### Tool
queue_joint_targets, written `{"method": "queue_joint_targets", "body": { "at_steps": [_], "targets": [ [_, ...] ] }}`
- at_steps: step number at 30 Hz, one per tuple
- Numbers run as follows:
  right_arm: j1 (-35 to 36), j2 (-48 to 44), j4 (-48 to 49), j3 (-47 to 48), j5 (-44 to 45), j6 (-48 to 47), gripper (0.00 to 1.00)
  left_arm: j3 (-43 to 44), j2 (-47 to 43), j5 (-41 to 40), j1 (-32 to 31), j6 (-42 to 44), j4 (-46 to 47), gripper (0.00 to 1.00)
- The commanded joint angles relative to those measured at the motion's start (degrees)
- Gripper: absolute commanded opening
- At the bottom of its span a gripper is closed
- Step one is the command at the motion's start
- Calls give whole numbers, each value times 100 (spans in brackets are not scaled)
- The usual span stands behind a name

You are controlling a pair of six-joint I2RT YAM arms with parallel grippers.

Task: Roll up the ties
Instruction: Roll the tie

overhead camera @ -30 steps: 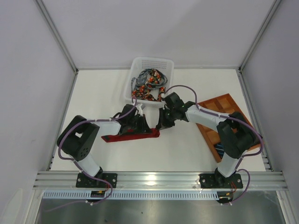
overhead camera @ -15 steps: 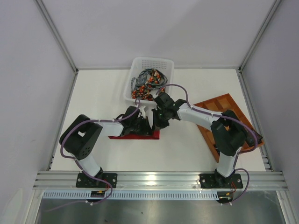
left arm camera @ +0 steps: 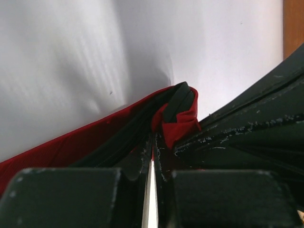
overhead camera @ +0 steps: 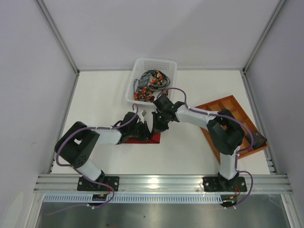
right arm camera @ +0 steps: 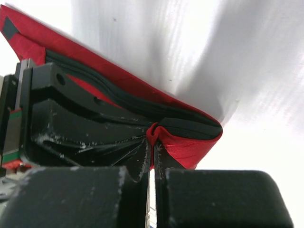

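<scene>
The left gripper [left arm camera: 154, 145] was pressed together on a fold of the deep red tie [left arm camera: 176, 127], with only a hairline slit left between its fingers. The right gripper [right arm camera: 152, 140] was clamped on the same tie at its doubled-over end, where red cloth was gathered between the tips. From above, the two grippers were seen nose to nose on the near middle of the table [overhead camera: 95, 104], the left one reaching in from the left and the right one from the right. The tie was pinned flat beneath them, and only a short red stretch showed past the fingers.

The roll was judged to be barely begun. One end had been turned over into a layer or two with the dark lining showing, while the rest of the length lay unrolled, running off toward the left arm's side. A dark finished roll was to be seen in the tray at the right.

Farther off to the right, the orange-brown gridded tray [overhead camera: 230, 105] was partly hidden by the right arm [overhead camera: 199, 116], so its contents could not all be told. At the far edge, a tangle of dotted ties [overhead camera: 149, 85] was heaped in the white perforated basket [overhead camera: 154, 61]. These were taken to be untouched, so most of the task was judged to lie ahead.
</scene>
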Motion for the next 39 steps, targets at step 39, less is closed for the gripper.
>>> {"method": "queue_joint_targets", "body": {
  "at_steps": [39],
  "targets": [
    [694,903,-382,824,1135,-558,17,-291,-1158,-1176,278,66,-1068,1]
  ]
}}
